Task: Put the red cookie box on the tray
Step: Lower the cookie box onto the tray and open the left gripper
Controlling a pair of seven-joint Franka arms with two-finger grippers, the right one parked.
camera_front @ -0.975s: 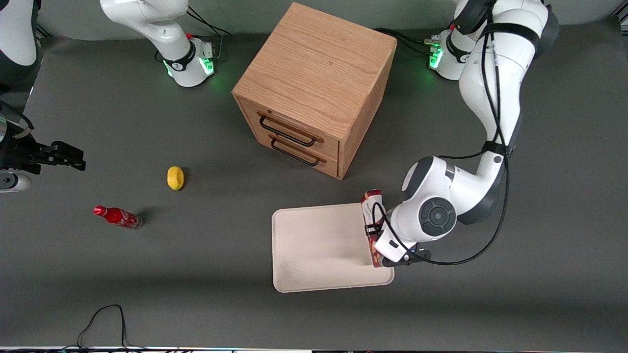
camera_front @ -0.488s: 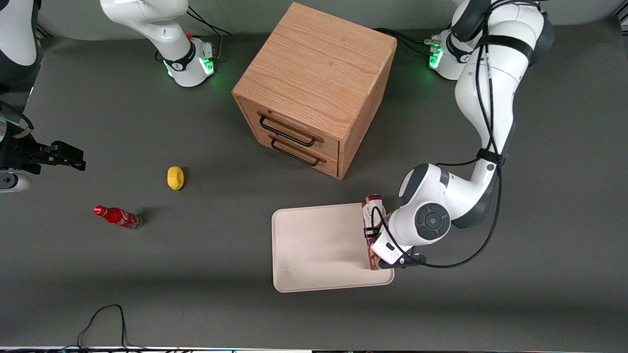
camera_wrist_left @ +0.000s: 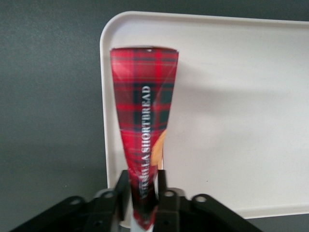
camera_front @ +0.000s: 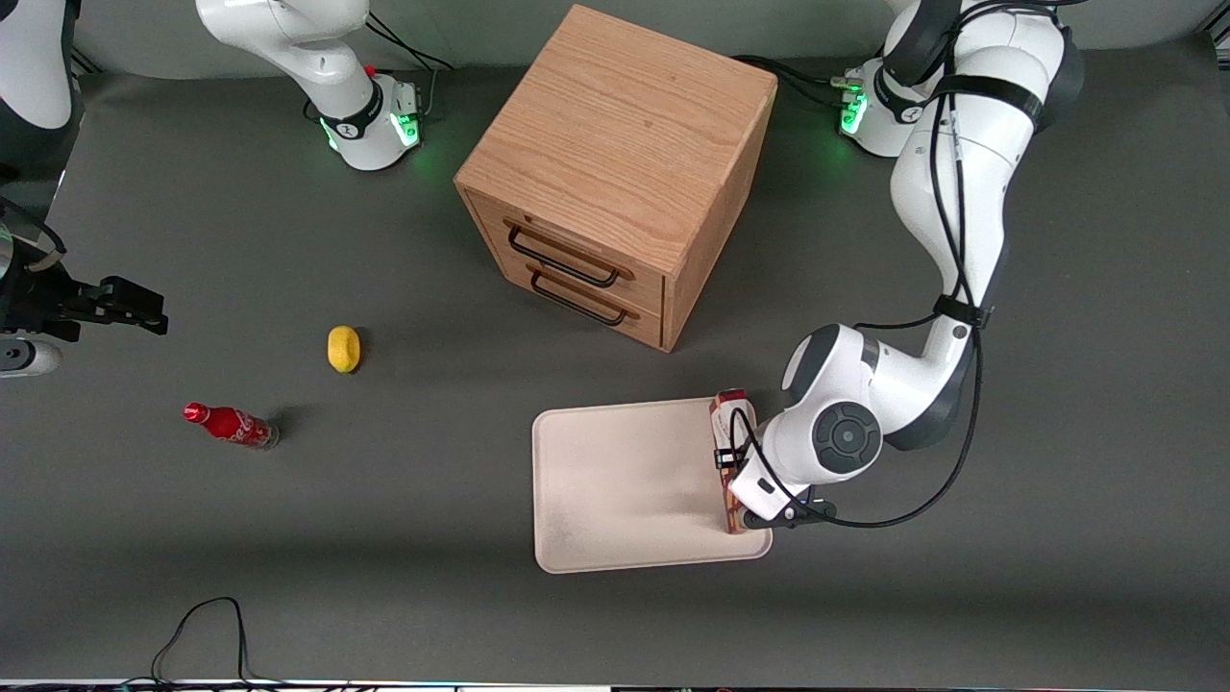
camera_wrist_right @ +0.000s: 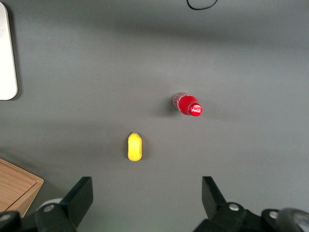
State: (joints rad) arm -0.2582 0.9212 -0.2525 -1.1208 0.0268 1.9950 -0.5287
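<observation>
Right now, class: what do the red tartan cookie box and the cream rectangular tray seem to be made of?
Red tartan cookie box: probably printed card with a slight sheen; it pinches in where the hand grips it over the tray.
Cream rectangular tray: likely matte plastic or moulded fibre; even, rounded rim.

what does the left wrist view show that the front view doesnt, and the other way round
Only the left wrist view shows the tartan pattern and white lettering on the red cookie box, pinched edge-on between the gripper fingers. The front view, but not the left wrist view, shows the wooden drawer cabinet, the yellow object and the small red bottle. Both show the box over the tray near its rim, toward the working arm's end.
</observation>
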